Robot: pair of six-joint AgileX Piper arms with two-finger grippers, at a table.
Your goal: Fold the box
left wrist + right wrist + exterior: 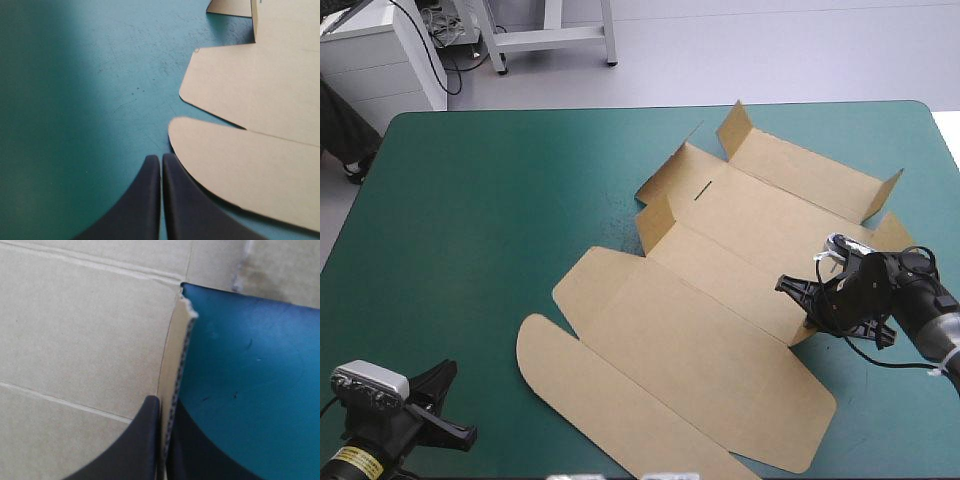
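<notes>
Across the middle and right of the table (470,200), on its teal-green cover, the box (720,300) lies as a cut sheet of brown board, opened out almost flat and set on a slant from the near left toward the far right. Its long rounded flap (590,390) reaches toward the near edge and rests flat on the cover. At the far end the narrow end panel (800,170) tilts up a little, with small tabs standing at its corners (735,125), and a short dark slit (702,190) shows in the board just near of it. At the sheet's right edge the right gripper (161,402) has its black fingers pinched together on a side flap (175,380), whose raw corrugated edge stands upright between them (the board on one side, bare cover on the other). Well apart from it, by the table's near left corner, the left gripper (161,157) is over bare cover with its two fingers pressed together into a single point, holding nothing. The curved rim of the rounded flap lies well away from its tips, on their right, not touching them as far as the wrist view shows.
</notes>
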